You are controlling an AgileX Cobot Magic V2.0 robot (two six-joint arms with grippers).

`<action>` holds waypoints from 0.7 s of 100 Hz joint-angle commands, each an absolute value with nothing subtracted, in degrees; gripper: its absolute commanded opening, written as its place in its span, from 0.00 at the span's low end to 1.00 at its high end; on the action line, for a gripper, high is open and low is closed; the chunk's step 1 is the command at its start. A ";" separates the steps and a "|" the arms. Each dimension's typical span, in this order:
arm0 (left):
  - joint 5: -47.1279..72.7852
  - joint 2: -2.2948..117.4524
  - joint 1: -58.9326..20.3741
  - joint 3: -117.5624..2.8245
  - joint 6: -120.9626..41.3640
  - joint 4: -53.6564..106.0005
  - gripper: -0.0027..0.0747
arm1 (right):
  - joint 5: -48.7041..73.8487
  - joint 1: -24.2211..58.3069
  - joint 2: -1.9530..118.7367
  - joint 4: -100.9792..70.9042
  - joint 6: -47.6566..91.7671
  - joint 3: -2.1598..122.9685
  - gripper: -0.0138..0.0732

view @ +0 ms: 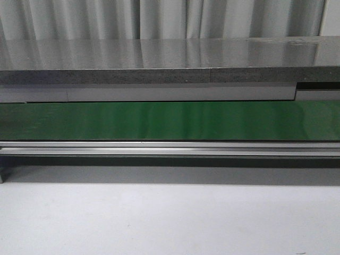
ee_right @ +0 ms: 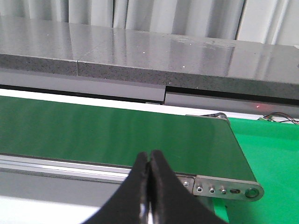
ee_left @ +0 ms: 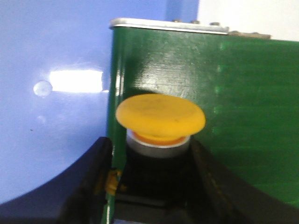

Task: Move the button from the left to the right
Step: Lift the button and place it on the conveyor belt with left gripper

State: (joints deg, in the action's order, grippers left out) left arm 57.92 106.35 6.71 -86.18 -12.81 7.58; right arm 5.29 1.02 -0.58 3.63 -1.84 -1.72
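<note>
A: Between the black fingers [ee_left: 93,186] of the left gripper [ee_left: 152,186] sits the button [ee_left: 160,116], its yellow cap facing the wrist camera and its black body clamped from both sides. Under it is the near end of the green belt [ee_left: 224,116], beside a blue surface [ee_left: 51,116].

B: So how should the carry go?

A: I'd keep the squeeze steady on the boxy body, not the cap, and hold the cap level while travelling along the belt so it cannot twist out.

B: And the right side?

A: The right gripper [ee_right: 148,172] has its tips pressed together on nothing, held level and well up in front of the belt. It would need to part before taking anything.

B: The front camera?

A: Neither arm shows there, only the belt [view: 170,121] and the grey shelf [view: 159,58] behind it
</note>
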 commanded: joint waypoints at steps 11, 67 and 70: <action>56.99 105.34 4.17 -87.57 -12.72 8.71 0.11 | 0.63 0.74 -1.49 4.15 -1.73 -1.70 0.02; 59.17 105.06 3.16 -87.57 -12.72 9.87 0.94 | 0.63 0.74 -1.49 4.15 -1.73 -1.70 0.02; 59.17 104.71 3.16 -87.57 -12.72 9.87 0.95 | 0.63 0.74 -1.49 4.15 -1.73 -1.70 0.02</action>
